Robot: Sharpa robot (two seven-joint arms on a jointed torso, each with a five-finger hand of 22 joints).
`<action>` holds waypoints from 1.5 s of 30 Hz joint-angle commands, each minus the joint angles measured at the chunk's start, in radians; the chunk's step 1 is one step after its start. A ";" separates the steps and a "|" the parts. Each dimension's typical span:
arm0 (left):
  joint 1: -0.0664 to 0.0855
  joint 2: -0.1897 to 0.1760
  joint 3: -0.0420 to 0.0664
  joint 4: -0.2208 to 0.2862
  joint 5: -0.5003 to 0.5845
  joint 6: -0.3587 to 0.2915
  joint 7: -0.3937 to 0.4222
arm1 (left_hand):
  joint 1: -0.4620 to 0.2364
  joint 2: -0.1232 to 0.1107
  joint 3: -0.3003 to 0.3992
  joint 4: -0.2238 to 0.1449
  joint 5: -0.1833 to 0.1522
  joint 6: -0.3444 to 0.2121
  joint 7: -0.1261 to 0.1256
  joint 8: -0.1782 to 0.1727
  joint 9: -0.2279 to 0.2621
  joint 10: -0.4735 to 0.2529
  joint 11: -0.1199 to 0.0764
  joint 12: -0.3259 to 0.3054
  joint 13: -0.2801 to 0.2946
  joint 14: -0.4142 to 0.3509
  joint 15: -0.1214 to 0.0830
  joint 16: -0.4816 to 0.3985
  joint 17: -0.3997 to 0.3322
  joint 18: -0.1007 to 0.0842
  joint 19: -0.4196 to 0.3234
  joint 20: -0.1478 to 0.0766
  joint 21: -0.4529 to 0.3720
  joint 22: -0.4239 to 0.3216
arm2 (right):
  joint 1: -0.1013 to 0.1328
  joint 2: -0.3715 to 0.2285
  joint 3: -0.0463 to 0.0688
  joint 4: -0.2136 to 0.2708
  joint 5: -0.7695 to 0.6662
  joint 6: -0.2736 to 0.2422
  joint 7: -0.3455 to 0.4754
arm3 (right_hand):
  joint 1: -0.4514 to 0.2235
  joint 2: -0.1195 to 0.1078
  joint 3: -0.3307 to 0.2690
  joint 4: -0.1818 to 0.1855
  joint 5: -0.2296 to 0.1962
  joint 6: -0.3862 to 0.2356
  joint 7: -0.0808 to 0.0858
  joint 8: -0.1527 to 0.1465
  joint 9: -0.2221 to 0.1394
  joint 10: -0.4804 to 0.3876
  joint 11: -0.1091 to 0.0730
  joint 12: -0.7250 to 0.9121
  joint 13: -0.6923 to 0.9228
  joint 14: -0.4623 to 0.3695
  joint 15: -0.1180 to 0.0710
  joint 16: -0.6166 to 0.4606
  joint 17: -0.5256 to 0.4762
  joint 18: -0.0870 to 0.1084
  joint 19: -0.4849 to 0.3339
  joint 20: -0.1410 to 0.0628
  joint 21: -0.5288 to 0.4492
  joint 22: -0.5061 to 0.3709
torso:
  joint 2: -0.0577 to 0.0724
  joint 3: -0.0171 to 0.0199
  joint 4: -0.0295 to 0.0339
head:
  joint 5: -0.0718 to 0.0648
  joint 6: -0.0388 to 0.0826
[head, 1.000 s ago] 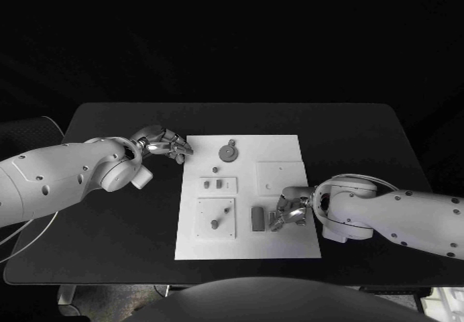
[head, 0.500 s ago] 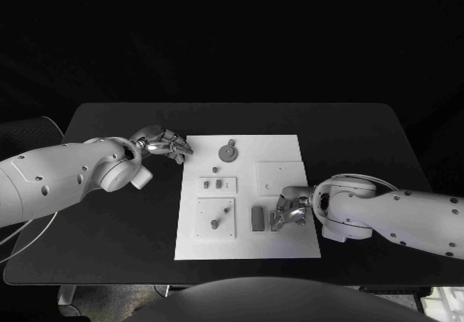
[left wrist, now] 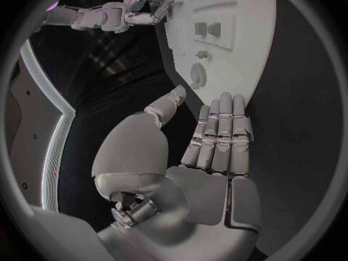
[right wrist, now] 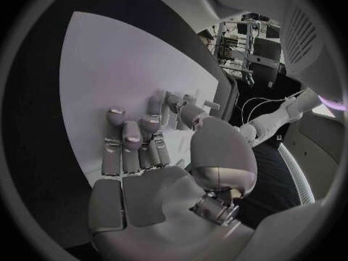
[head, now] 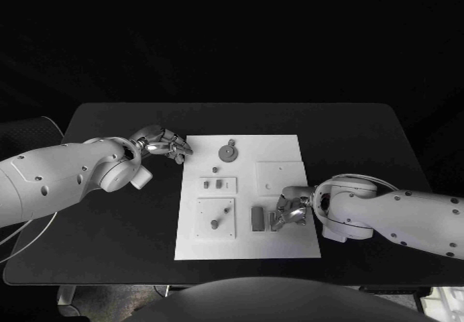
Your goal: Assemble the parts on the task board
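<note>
The white task board [head: 290, 241] lies mid-table. On it are a round part with a tab [head: 228, 153], two small parts on a raised plate [head: 218, 183], a pegged plate [head: 216, 217], a blank square plate [head: 280, 176] and a grey block [head: 257, 218]. My right hand [head: 290, 212] hovers over the board just right of the grey block, fingers bent down toward the surface [right wrist: 134, 142]; whether it grips anything is unclear. My left hand [head: 164, 142] sits off the board's far left corner, fingers straight and holding nothing [left wrist: 217, 136].
Black table [head: 367, 141] surrounds the board on every side. The left wrist view shows the board [left wrist: 246, 46], the round part [left wrist: 197, 75] and my right hand [left wrist: 148, 6] beyond it.
My right hand has shifted very slightly beside the grey block. The left hand and the parts have not moved.
</note>
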 commanded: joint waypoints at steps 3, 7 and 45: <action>0.001 0.001 0.001 0.000 -0.002 0.004 0.009 | 0.002 -0.007 -0.002 0.001 -0.003 -0.006 0.000 0.003 -0.001 0.003 0.004 -0.005 0.001 0.005 0.002 -0.007 0.001 0.008 0.002 -0.001 -0.006 0.001 | -0.006 -0.029 -0.006 0.000 0.009 -0.009 0.014 | 0.000 -0.049 0.005 0.028 0.002 -0.017 0.014 -0.014 -0.003 0.001 0.008 0.000 0.000 0.006 -0.002 -0.001 -0.002 0.015 0.004 -0.004 0.001 0.009 | -0.001 0.0004 -0.0001 | -0.001 0.000; 0.001 0.001 0.001 -0.003 -0.001 0.000 0.011 | 0.001 -0.008 -0.003 0.001 -0.003 -0.007 0.000 0.003 -0.002 0.003 0.003 -0.005 0.001 0.005 0.002 -0.007 0.001 0.008 0.002 -0.001 -0.007 0.001 | 0.017 -0.044 -0.006 0.006 0.035 -0.016 0.031 | 0.003 -0.091 -0.002 0.042 0.000 -0.081 0.039 -0.044 -0.015 -0.016 0.031 0.001 0.004 -0.004 -0.004 -0.004 -0.002 0.015 -0.004 -0.002 -0.002 0.010 | -0.001 0.0004 -0.0001 | -0.001 0.000; 0.067 0.135 0.025 -0.240 0.409 -0.050 0.190 | -0.008 0.030 0.018 -0.032 -0.003 -0.059 -0.039 -0.013 -0.007 -0.106 -0.004 -0.015 -0.058 -0.222 0.077 -0.202 -0.096 -0.005 -0.217 0.077 -0.018 -0.129 | 0.023 0.336 0.212 -0.850 0.682 -0.109 0.767 | -0.002 0.138 -0.087 -0.129 0.003 -0.300 0.104 -0.080 -0.050 -0.199 0.185 -0.832 -0.685 -0.339 0.228 -0.942 -0.424 -0.090 -0.525 0.176 -0.523 -0.221 | -0.015 -0.0054 -0.0012 | -0.014 0.284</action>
